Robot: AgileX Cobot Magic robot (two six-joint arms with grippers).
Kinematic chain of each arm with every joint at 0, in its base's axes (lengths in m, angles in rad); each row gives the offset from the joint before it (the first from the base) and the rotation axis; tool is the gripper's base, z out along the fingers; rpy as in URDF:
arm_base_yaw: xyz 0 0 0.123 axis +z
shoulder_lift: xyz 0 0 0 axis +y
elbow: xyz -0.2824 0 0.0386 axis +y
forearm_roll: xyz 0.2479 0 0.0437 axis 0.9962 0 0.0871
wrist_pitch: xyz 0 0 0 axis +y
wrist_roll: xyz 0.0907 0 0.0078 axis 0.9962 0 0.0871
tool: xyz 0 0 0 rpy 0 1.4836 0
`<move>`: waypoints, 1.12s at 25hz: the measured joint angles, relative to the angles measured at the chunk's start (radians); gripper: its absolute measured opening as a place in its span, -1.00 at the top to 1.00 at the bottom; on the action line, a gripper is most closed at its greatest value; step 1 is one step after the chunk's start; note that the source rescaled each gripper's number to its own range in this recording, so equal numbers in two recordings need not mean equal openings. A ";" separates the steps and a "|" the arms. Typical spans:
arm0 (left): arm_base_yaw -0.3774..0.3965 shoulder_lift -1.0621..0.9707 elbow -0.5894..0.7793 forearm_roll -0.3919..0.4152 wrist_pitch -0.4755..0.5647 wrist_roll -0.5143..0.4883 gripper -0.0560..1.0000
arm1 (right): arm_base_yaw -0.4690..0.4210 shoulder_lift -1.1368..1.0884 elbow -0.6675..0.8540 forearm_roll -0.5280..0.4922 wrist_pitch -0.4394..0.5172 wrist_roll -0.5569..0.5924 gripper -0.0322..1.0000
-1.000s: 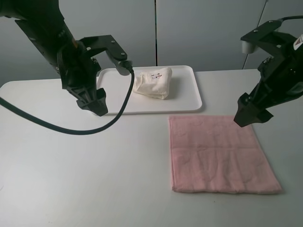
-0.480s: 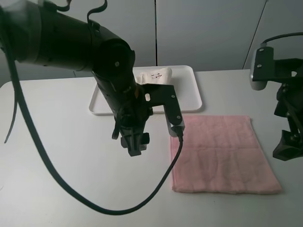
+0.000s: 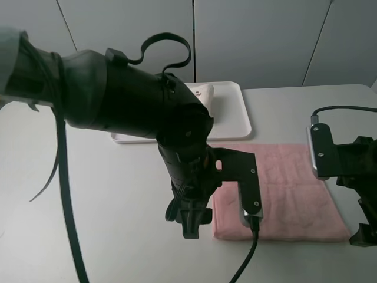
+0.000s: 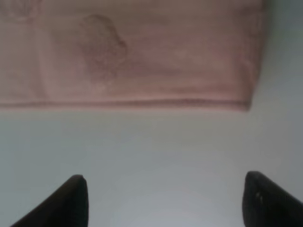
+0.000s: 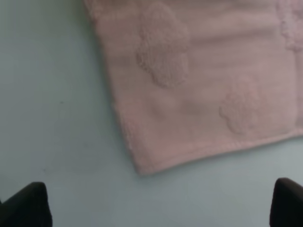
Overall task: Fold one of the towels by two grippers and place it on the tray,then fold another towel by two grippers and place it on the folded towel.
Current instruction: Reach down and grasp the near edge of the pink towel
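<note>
The pink towel [image 3: 277,188] lies flat on the table [image 3: 88,194], the left gripper [image 4: 165,201] with jaws apart just off its near left corner, the right gripper [image 5: 158,205] likewise spread off its near right corner, and the tray [image 3: 238,121] bearing the folded white towel [image 3: 201,91] just past its far edge.

The high camera overlooks the table [image 3: 88,194]; both wrist cameras face down, close, sharing the pink towel [image 3: 288,188].
</note>
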 joint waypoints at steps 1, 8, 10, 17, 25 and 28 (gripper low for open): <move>-0.015 0.010 0.000 0.000 -0.002 0.000 -0.74 | 0.000 0.000 0.018 -0.005 -0.011 -0.011 -1.00; -0.075 0.049 0.000 -0.001 -0.026 -0.021 -0.74 | 0.000 0.000 0.055 -0.009 -0.048 -0.032 -1.00; -0.083 0.055 0.000 -0.008 -0.032 -0.029 -0.74 | 0.000 0.000 0.055 -0.009 -0.053 -0.036 -1.00; -0.117 0.096 -0.007 -0.027 -0.046 -0.045 -0.74 | 0.000 0.000 0.055 -0.009 -0.054 -0.039 -1.00; -0.127 0.142 -0.043 -0.019 -0.037 -0.095 -0.74 | 0.000 0.000 0.055 -0.009 -0.054 -0.039 -1.00; -0.127 0.142 -0.045 -0.017 -0.037 -0.097 -0.74 | 0.000 0.000 0.057 -0.009 -0.057 -0.055 -1.00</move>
